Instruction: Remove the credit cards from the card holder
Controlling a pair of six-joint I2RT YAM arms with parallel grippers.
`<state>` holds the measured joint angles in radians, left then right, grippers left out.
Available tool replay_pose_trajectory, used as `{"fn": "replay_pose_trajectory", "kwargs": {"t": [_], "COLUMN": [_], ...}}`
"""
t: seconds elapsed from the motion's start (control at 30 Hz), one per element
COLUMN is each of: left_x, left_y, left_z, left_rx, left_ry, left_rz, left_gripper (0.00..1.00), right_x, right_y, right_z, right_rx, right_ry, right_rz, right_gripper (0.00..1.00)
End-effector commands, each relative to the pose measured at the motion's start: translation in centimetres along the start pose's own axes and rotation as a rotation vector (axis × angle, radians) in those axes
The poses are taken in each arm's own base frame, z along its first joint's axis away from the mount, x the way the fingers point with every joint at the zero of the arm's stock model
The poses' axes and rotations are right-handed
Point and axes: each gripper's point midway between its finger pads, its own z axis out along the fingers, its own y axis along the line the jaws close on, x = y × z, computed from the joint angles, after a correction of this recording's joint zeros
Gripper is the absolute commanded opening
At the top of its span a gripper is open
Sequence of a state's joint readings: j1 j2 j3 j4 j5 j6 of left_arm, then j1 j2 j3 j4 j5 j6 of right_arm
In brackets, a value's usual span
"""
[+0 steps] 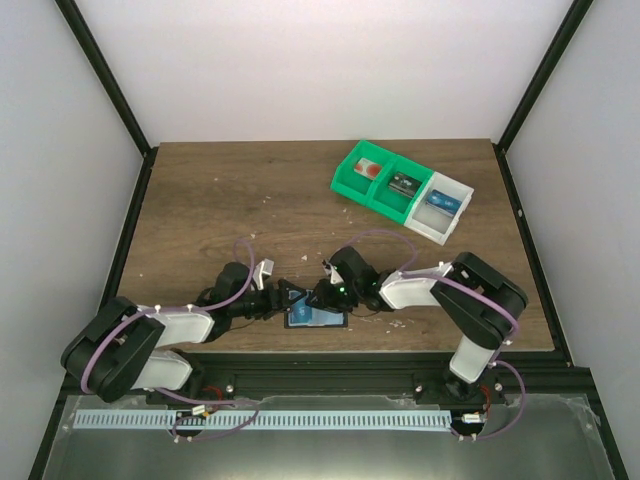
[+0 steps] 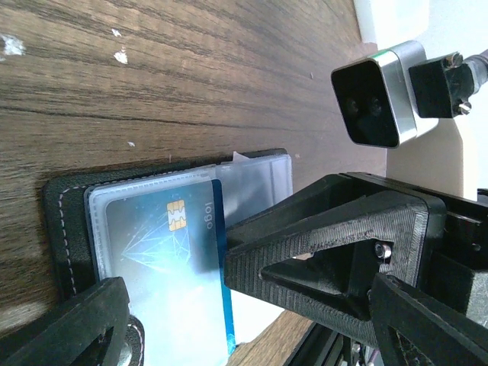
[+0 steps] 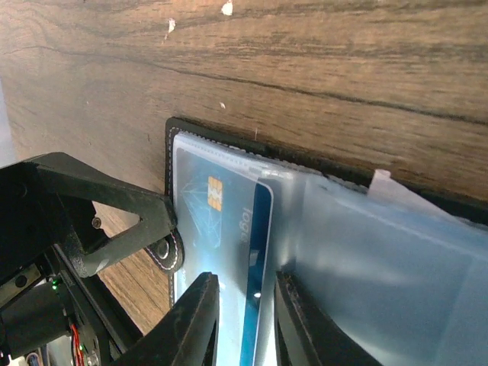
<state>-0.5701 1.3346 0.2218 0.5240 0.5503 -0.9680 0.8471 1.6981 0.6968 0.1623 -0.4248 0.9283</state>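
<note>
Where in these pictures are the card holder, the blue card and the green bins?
card holder (image 2: 61,229), left wrist view, black stitched edge.
blue card (image 2: 156,255), left wrist view, its face.
green bins (image 1: 365,195), top view, near wall.

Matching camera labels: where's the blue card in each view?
Top external: card low centre, lying in the open holder.
Left wrist: card lower left of centre, chip towards the top.
Right wrist: card lower left of centre, under the clear sleeve.
Shared landmark: the holder's black edge beside the card.
</note>
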Motion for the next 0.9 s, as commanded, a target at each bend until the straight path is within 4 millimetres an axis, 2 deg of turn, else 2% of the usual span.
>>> {"fn": "replay_pose_trajectory", "kwargs": {"t": [0.0,0.23,0.57,0.87], "left_x": [0.63,0.59,0.75,0.80], "left_y": [1.33,1.46,1.65,1.94], "left_z": [0.07,0.05,-0.01,-0.08], "left_rx": [-0.035,-0.045,-0.045,-0.055], "left_ry": [0.015,0.013,0.012,0.010], "left_rz": [-0.024,-0.027,-0.037,-0.041], "left_gripper": [0.88,0.88,0.89,0.89], "right_x": [-0.14,-0.24,-0.43,-0.21], "right_y": [-0.40,-0.52,0.30,0.27], "right_z": [0.72,0.74,0.33,-0.15], "right_rx": [0.046,0.057,0.011,0.005], "right_ry": [0.003,0.000,-0.023,-0.030], "right_rz": [-0.011,-0.007,-0.025,-0.029], "right_gripper": [0.22,0.21,0.01,0.01]}}
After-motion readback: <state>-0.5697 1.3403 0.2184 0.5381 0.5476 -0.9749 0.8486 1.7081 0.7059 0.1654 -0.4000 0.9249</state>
